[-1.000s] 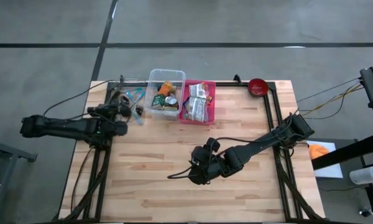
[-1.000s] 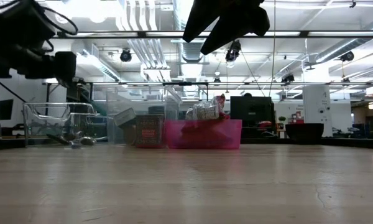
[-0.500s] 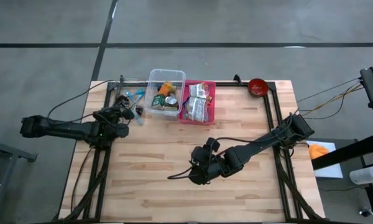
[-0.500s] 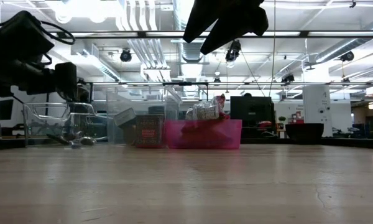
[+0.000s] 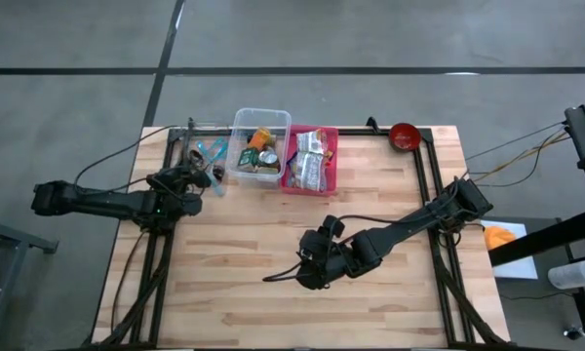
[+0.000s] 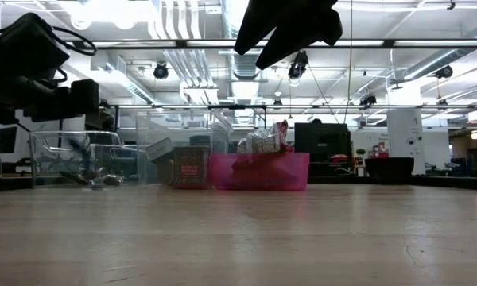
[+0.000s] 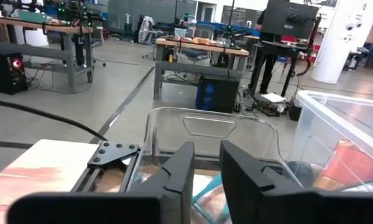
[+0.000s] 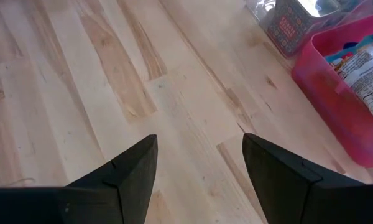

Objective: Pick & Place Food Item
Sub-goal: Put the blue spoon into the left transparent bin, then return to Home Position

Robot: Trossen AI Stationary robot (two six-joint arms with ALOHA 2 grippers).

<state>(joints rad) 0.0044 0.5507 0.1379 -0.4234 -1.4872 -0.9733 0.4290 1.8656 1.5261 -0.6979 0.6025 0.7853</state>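
Observation:
A clear bin (image 5: 259,143) at the table's far side holds a can, an orange packet and other food items. Beside it a pink bin (image 5: 312,161) is filled with silvery snack packets (image 8: 368,68). My left gripper (image 5: 201,177) hovers level at the far left, just short of a clear tray (image 7: 211,127) with utensils. Its fingers (image 7: 180,171) stand a narrow gap apart with nothing between them. My right gripper (image 5: 308,273) hangs open over bare wood near the table's middle, slanting down, with the pink bin (image 8: 336,106) ahead of it.
A red bowl (image 5: 404,136) sits at the far right corner. Black rails (image 5: 431,185) run along the table's left and right sides. Bare wood (image 5: 253,244) lies between the two arms and toward the near edge.
My left gripper has sunk a little toward the table, still at the far left by the clear tray. My right gripper has kept still.

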